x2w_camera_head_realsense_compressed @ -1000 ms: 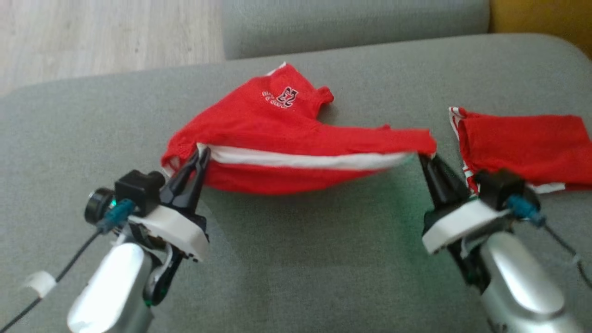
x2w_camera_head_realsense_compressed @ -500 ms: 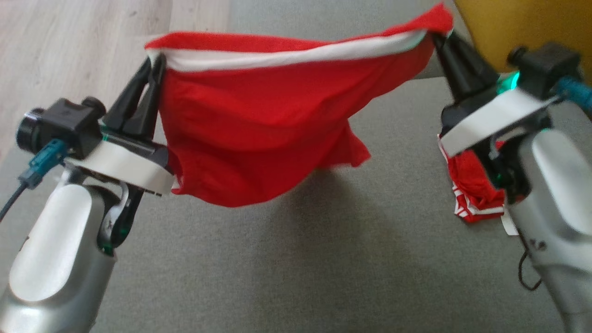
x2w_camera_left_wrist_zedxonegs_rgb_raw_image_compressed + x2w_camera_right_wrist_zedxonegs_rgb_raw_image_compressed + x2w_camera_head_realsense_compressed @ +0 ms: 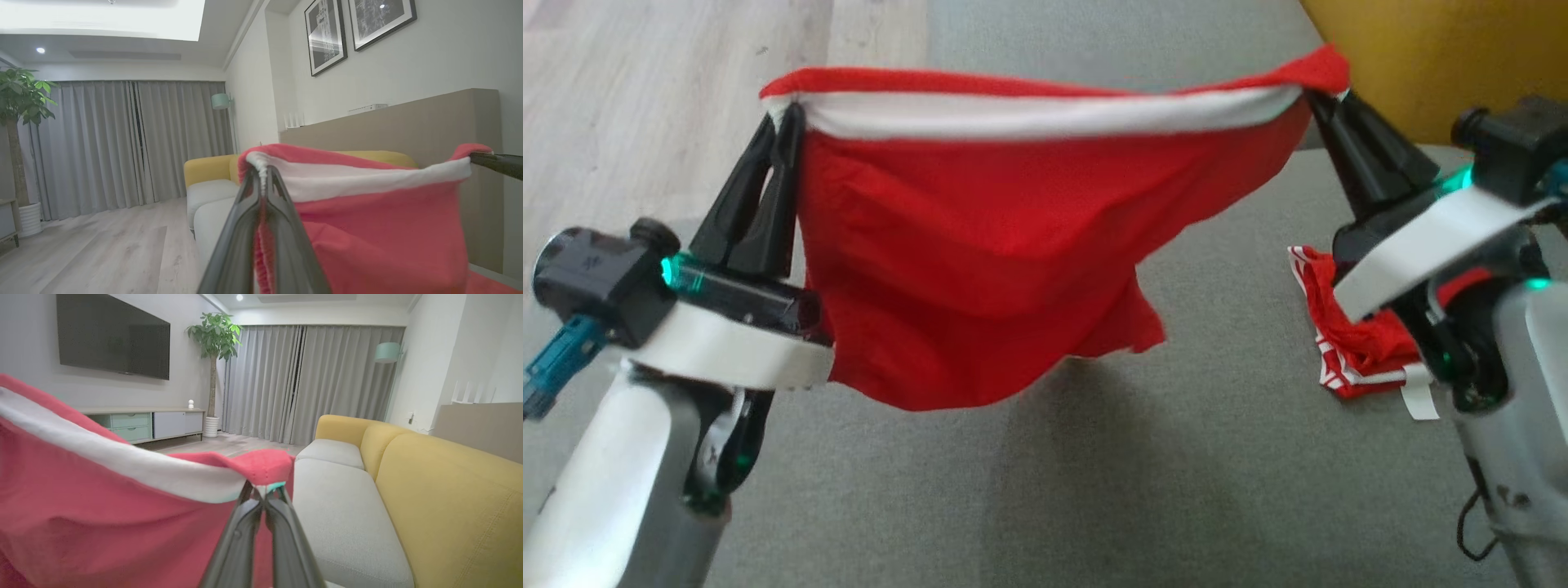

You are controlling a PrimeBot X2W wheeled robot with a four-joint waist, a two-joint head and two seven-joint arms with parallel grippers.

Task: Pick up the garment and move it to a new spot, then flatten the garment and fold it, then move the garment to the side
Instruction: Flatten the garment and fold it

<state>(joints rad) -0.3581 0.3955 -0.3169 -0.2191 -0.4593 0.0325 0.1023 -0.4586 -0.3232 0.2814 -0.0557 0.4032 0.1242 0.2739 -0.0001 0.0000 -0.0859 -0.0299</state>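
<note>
The left gripper (image 3: 783,135) and the right gripper (image 3: 1319,98) each have their fingers clamped together on a top corner of the red garment (image 3: 980,245). It hangs stretched between them by its white band, clear of the grey sofa cushion (image 3: 1094,490). A second ago it sagged low over that cushion. Beyond the right arm lies a second red piece (image 3: 1356,359), folded flat.

No legible txt, nos. or brands. Facing side of red garment (image 3: 980,269) plain w/ white band. Fine dark marks on framed print (image 3: 325,36) on wall, too small to read. Faint pale mark on left wrist cam housing (image 3: 592,278), blurred.
</note>
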